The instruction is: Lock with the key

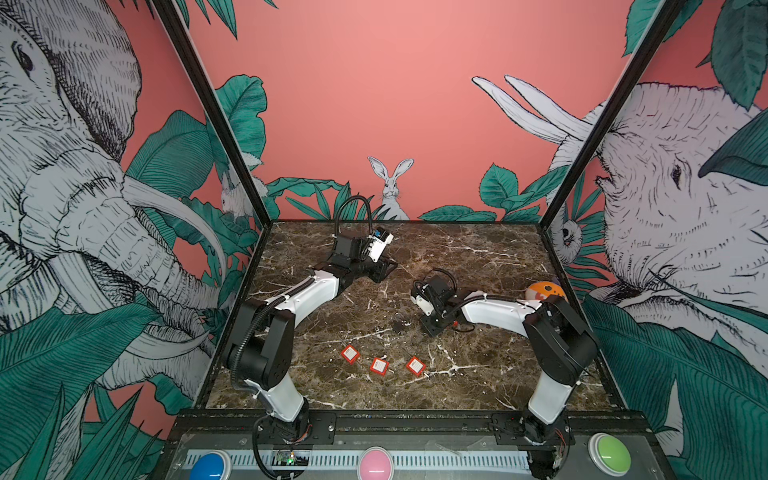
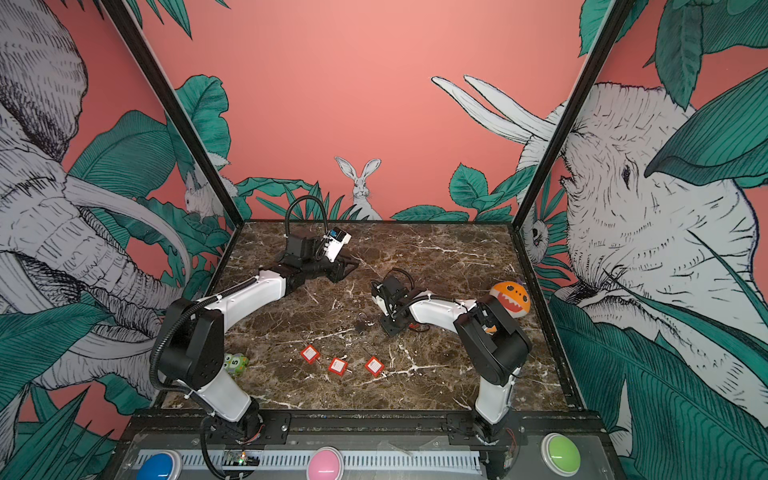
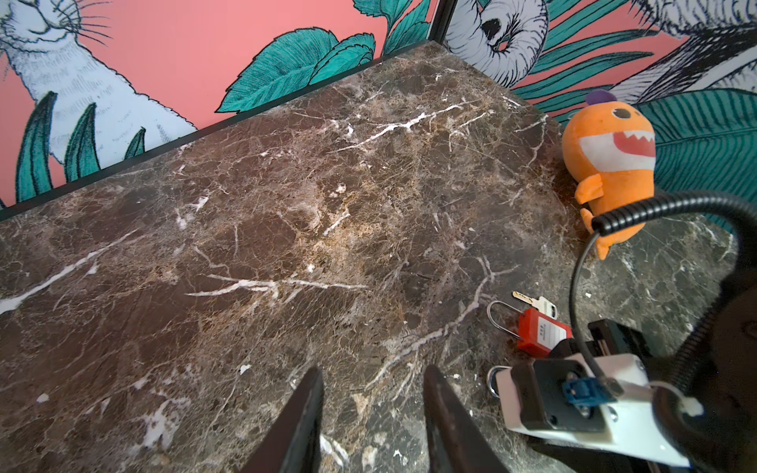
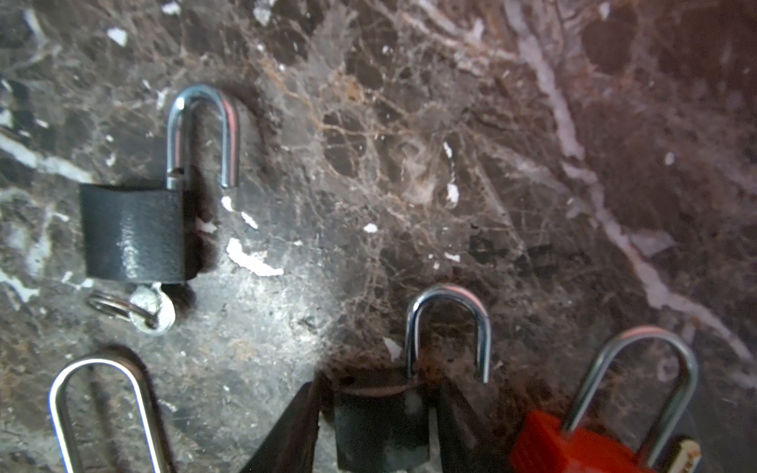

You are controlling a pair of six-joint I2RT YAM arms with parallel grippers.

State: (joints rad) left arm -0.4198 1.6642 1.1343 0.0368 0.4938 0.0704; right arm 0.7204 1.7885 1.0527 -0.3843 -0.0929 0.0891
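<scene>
The marble table [image 4: 409, 164] is showing as a glossy brown slab, veined in white and tan. The right gripper [image 4: 379, 383] is hanging low over it near the table's middle. Its dark, wedge-shaped fingers [image 4: 286, 438] are flanking the boxy body of a small black padlock [image 4: 381, 426] — one finger close on each side, though I cannot tell whether they are squeezing it or only bracketing it. That padlock's chrome shackle [image 4: 448, 323] is arching away from the gripper, one leg sitting in the body and the other hanging free beside it.

Apart from the fingers, a second black padlock [image 4: 131, 233] is lying flat. Its finish is looking matte and faintly pebbled, and its polished shackle is likewise swung clear. A silvery key [image 4: 153, 313] is sticking in its base with a thin wire key ring [image 4: 106, 305] threaded through. Just beside the gripper, on the opposite flank, a red plastic padlock [image 4: 573, 446] is lying with a long steel loop.

The left gripper [image 3: 370, 368] is hovering over bare marble toward the far side of the table. Its tapered black fingers are standing spread with nothing between them — well apart from every lock. A soft orange plush toy [image 3: 610, 164] with white felt teeth is sitting at the table's right edge.
</scene>
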